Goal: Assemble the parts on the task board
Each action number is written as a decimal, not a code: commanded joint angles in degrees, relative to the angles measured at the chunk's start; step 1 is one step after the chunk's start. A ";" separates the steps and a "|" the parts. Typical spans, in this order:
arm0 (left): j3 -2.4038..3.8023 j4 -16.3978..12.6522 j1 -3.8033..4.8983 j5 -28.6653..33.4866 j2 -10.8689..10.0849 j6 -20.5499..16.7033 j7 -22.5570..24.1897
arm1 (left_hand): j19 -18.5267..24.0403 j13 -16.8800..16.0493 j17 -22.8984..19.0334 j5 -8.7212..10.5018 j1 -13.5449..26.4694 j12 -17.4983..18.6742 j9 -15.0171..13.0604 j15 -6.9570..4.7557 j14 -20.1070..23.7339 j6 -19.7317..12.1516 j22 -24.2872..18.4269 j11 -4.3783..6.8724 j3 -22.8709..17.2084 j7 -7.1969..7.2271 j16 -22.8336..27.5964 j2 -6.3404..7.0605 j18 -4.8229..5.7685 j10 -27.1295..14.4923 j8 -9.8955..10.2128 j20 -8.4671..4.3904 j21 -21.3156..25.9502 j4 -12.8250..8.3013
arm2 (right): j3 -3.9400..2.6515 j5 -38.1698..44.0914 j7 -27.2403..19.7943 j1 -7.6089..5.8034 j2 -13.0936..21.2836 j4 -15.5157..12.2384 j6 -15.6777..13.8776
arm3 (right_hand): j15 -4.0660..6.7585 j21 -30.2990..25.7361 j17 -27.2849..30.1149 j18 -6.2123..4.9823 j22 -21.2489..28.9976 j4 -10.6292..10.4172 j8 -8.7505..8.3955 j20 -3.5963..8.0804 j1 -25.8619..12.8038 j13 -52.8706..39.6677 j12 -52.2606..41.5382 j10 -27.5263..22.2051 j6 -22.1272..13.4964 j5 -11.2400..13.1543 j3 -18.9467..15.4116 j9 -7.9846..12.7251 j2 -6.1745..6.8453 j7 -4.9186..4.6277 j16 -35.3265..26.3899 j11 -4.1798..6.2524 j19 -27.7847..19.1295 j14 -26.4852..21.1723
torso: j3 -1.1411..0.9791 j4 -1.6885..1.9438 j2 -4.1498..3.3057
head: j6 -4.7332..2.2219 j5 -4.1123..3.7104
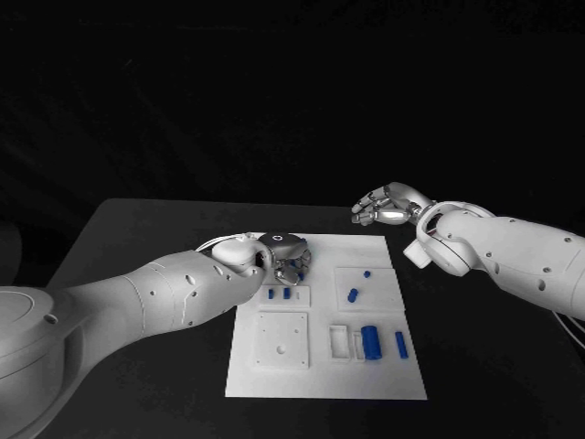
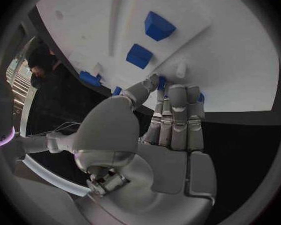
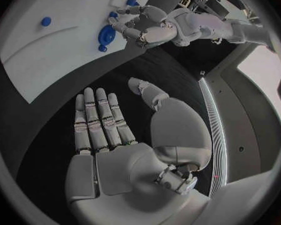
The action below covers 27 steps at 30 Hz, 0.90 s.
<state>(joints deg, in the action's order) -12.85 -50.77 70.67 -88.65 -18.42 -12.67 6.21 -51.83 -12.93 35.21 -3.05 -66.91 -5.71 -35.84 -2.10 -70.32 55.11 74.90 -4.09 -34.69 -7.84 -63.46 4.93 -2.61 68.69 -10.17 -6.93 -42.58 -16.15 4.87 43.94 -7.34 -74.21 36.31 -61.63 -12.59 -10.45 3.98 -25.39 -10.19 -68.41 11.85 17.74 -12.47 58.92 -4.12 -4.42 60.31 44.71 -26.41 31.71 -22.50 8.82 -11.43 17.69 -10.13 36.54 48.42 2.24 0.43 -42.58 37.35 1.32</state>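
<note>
the white task board (image 1: pixel 325 370) lies in the lower middle of the frame on the black desk (image 1: pixel 134 229). the left hand (image 1: pixel 287 264) is at its upper left corner; the right hand (image 1: pixel 388 205) hovers at the upper right, off the board, above the bare desk.

left hand (image 1: pixel 282 259) hiding task board (image 1: pixel 385 366) corner, fingertip contact unclear

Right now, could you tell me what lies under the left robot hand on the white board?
The left robot hand hovers over the flat white task board near its far edge, beside small blue parts. Its fingertips hide whatever lies directly beneath them.
</note>
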 commanded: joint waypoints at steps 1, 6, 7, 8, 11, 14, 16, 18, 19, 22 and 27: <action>-0.27 0.32 -0.45 0.09 0.12 2.58 -0.77 | -0.23 0.06 -0.08 0.21 -0.14 -0.10 0.10 -0.31 -0.35 0.61 0.88 -0.02 -0.19 0.02 -0.43 -0.60 -0.58 0.58 -0.30 -0.83 -0.26 0.10 | -0.03 0.09 -1.06 0.01 -0.05 -0.14 -0.56 | 0.08 -0.14 -0.03 -0.79 -0.06 0.13 0.37 -0.22 -0.33 0.01 0.09 0.18 0.06 -0.20 0.12 0.08 -0.11 -0.82 0.27 -0.22 -0.13 -0.07 | -0.01 0.07 0.00 | 0.16 0.10; -0.27 0.41 -0.55 0.14 0.23 2.92 -0.75 | -0.26 0.05 -0.12 0.20 -0.32 -0.11 0.14 -0.38 -0.39 0.87 0.85 0.07 -0.31 0.12 -0.45 -0.81 -0.55 0.89 -0.45 -0.89 -0.22 -0.02 | -0.04 0.06 -1.10 0.01 -0.09 -0.13 -0.62 | 0.10 -0.14 -0.04 -0.80 -0.06 0.12 0.40 -0.22 -0.32 0.00 0.07 0.22 0.10 -0.23 0.14 0.08 -0.11 -0.80 0.29 -0.20 -0.11 -0.05 | 0.03 0.10 0.01 | 0.17 0.16; -0.27 0.42 -0.59 0.14 0.22 2.94 -0.76 | -0.27 0.03 -0.13 0.20 -0.31 -0.14 0.14 -0.40 -0.40 0.97 0.84 0.09 -0.32 0.15 -0.45 -0.87 -0.54 1.02 -0.51 -0.89 -0.21 -0.02 | -0.04 0.06 -1.09 0.01 -0.10 -0.15 -0.63 | 0.10 -0.14 -0.04 -0.80 -0.06 0.12 0.41 -0.22 -0.32 0.00 0.06 0.22 0.11 -0.24 0.15 0.08 -0.11 -0.80 0.29 -0.20 -0.10 -0.05 | 0.03 0.08 0.01 | 0.17 0.20; -0.27 0.44 -0.62 0.14 0.21 2.89 -0.78 | -0.27 0.02 -0.14 0.21 -0.29 -0.16 0.13 -0.42 -0.40 1.09 0.83 0.11 -0.32 0.20 -0.44 -0.93 -0.51 1.15 -0.58 -0.90 -0.20 -0.01 | -0.04 0.06 -1.09 0.01 -0.10 -0.16 -0.62 | 0.11 -0.14 -0.04 -0.81 -0.06 0.11 0.41 -0.22 -0.32 0.00 0.06 0.23 0.12 -0.27 0.15 0.08 -0.11 -0.79 0.29 -0.19 -0.09 -0.04 | 0.01 0.05 0.02 | 0.12 0.29; -0.27 0.44 -0.63 0.14 0.09 2.74 -0.81 | -0.30 -0.16 -0.19 0.21 -0.14 -0.49 0.04 -0.60 -0.52 2.00 0.82 0.32 -0.27 0.54 -0.49 -1.33 -0.43 2.19 -1.10 -0.98 -0.16 0.05 | -0.04 0.05 -1.10 0.01 -0.10 -0.17 -0.61 | 0.12 -0.14 -0.04 -0.81 -0.06 0.11 0.42 -0.22 -0.33 0.00 0.06 0.24 0.13 -0.30 0.16 0.08 -0.10 -0.79 0.30 -0.19 -0.09 -0.04 | -0.03 0.03 0.01 | 0.11 0.34; -0.27 0.38 -0.63 0.14 -0.07 2.53 -0.94 | -0.29 -0.30 -0.24 0.20 -0.37 -0.75 -0.06 -0.82 -0.58 2.76 0.80 0.54 -0.37 0.86 -0.51 -1.59 -0.40 3.04 -1.53 -1.10 -0.10 -0.14 | -0.04 0.04 -1.09 0.01 -0.05 -0.13 -0.65 | 0.13 -0.14 -0.04 -0.82 -0.07 0.10 0.43 -0.22 -0.33 0.00 0.06 0.25 0.14 -0.38 0.18 0.08 -0.10 -0.78 0.30 -0.18 -0.07 -0.04 | -0.03 -0.01 -0.01 | 0.10 0.36; -0.27 0.29 -0.63 0.14 -0.15 2.25 -0.96 | -0.27 -0.44 -0.25 0.20 -0.81 -0.98 -0.18 -1.08 -0.74 3.40 0.76 0.81 -0.52 1.11 -0.57 -1.77 -0.37 3.76 -1.91 -1.20 -0.02 -0.30 | -0.04 0.04 -1.07 0.01 -0.05 -0.09 -0.64 | 0.14 -0.14 -0.04 -0.83 -0.07 0.10 0.43 -0.22 -0.33 0.00 0.06 0.25 0.15 -0.46 0.19 0.08 -0.09 -0.78 0.30 -0.17 -0.06 -0.04 | -0.04 -0.03 -0.02 | 0.09 0.39; -0.27 0.16 -0.64 0.35 -0.23 1.63 -0.75 | -0.24 -0.58 -0.22 0.18 -1.33 -1.23 -0.31 -1.34 -1.01 4.01 0.70 1.07 -0.71 1.34 -0.73 -2.03 -0.33 4.46 -2.26 -1.28 0.08 -0.41 | -0.04 0.04 -1.08 0.01 -0.07 -0.05 -0.61 | 0.14 -0.15 -0.04 -0.83 -0.06 0.09 0.44 -0.22 -0.34 0.00 0.06 0.25 0.15 -0.51 0.20 0.09 -0.07 -0.77 0.31 -0.18 -0.06 -0.04 | -0.03 -0.04 -0.02 | 0.07 0.40; -0.27 0.06 -0.65 0.50 -0.29 1.29 -0.66 | -0.24 -0.65 -0.21 0.18 -1.66 -1.35 -0.39 -1.50 -1.15 4.32 0.67 1.24 -0.81 1.46 -0.82 -2.12 -0.30 4.85 -2.45 -1.33 0.15 -0.46 | -0.04 0.04 -1.08 0.01 -0.07 -0.05 -0.61 | 0.14 -0.15 -0.04 -0.83 -0.06 0.09 0.44 -0.22 -0.34 0.00 0.06 0.25 0.15 -0.54 0.20 0.09 -0.06 -0.77 0.31 -0.18 -0.06 -0.04 | -0.02 -0.03 -0.01 | 0.07 0.39; -0.26 -0.11 -0.68 1.04 -0.45 -0.07 -0.39 | -0.38 -0.78 -0.22 0.18 -2.13 -1.53 -0.53 -1.76 -1.35 4.90 0.56 1.51 -0.90 1.67 -0.91 -2.28 -0.22 5.53 -2.80 -1.44 0.27 -0.46 | -0.04 0.04 -1.06 0.01 -0.07 0.05 -0.55 | 0.14 -0.16 -0.04 -0.83 -0.06 0.08 0.44 -0.23 -0.35 0.01 0.06 0.25 0.15 -0.62 0.21 0.09 -0.06 -0.77 0.31 -0.18 -0.06 -0.04 | 0.00 0.02 0.00 | 0.08 0.40; -0.24 -0.48 -0.72 2.34 -0.79 -1.64 -0.12 | -0.60 -0.83 -0.25 0.17 -2.35 -1.53 -0.58 -1.90 -1.46 5.17 0.49 1.65 -0.89 1.78 -0.93 -2.30 -0.17 5.84 -2.95 -1.56 0.32 -0.45 | -0.04 0.04 -1.08 0.01 -0.09 0.15 -0.57 | 0.15 -0.16 -0.04 -0.83 -0.06 0.07 0.44 -0.23 -0.36 0.01 0.07 0.25 0.14 -0.72 0.22 0.10 -0.05 -0.78 0.32 -0.18 -0.06 -0.04 | -0.01 0.02 0.03 | -0.03 0.46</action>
<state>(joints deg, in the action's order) -12.90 -51.17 70.28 -87.43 -19.08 -13.74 6.18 -51.98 -13.69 35.01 -2.81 -68.56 -7.04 -36.38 -3.67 -71.68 59.85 74.93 -2.46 -35.25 -6.12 -64.12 2.78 -2.55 74.03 -12.93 -7.07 -42.58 -16.61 4.86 43.90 -7.75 -74.21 36.26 -61.49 -13.20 -10.45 3.98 -25.39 -10.19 -68.39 11.85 17.95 -12.47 58.92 -4.12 -4.42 60.31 44.71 -26.92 31.71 -22.48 8.82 -11.43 17.69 -10.13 36.54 48.42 2.22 0.43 -42.58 37.39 1.75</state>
